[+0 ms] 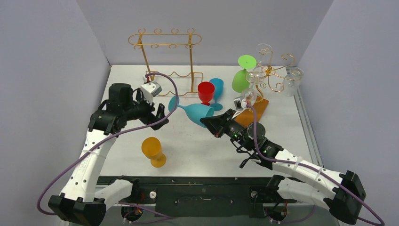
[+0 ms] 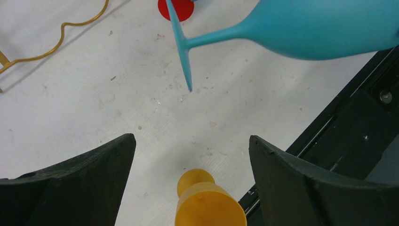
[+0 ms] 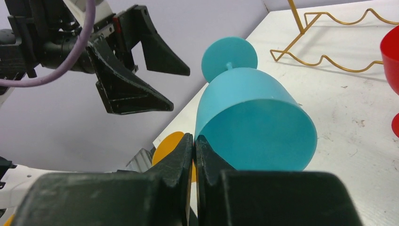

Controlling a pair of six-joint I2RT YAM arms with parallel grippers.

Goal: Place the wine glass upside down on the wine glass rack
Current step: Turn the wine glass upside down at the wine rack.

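The right pincer [image 3: 194, 141] is clamped on the rim of the teal plastic wine glass [image 3: 254, 113], though the pinch itself is hard to see. The glass juts sideways beyond its tips, foot nearest the gaping left pincer [image 2: 190, 138], under which an orange plastic goblet [image 2: 209, 202] shows, cut off.

Teal wine glass [image 3: 254, 117]: smooth matt plastic; wire rack [image 1: 165, 39]: glossy gold metal; table [image 2: 94, 103]: white, matt, scuffed; left gripper [image 2: 192, 141] fingers [image 2: 80, 183]: black grainy plastic.
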